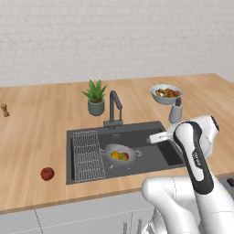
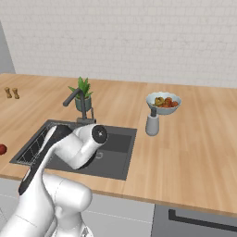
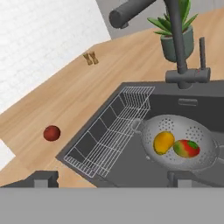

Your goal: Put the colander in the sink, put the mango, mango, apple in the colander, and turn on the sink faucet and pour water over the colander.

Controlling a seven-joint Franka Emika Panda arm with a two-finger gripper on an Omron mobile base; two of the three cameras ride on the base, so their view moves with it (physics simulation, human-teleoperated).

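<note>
1. Hand view: the colander [image 3: 179, 142] sits on the floor of the sink [image 3: 131, 164], just beside the wire rack [image 3: 111, 131], with two mangoes in it, a yellow one [image 3: 163, 142] touching a red-and-green one [image 3: 187, 148]. Being under the reach of the faucet [image 3: 177, 39], it looks placed so water from the spout would fall into it once the tap runs.
2. The gripper [image 3: 111, 177] has its two dark tips spread as wide as they go, with nothing between them; it holds nothing and hangs above the near edge of the sink.
3. The apple [image 3: 51, 133] lies alone on the counter [image 3: 74, 94], well apart from the sink on the rack side. My reading is that two of the three fruits are in place and the apple is the one left, so the empty, wide-open tool suits a reach toward it.
4. No water is running; the faucet's part of the job is not yet done.
5. In the left base view the apple [image 1: 47, 173] rests near the counter's front edge, so a clumsy touch could roll it off.
6. The surface is a light wood worktop against a white brick wall [image 1: 114, 36]. Behind the sink stands a potted plant [image 1: 95, 97]; to the other side are a bowl of mixed food [image 1: 165, 93] and a grey soap bottle [image 1: 176, 111]. Two small brown shakers [image 3: 91, 58] stand far along the counter.
</note>
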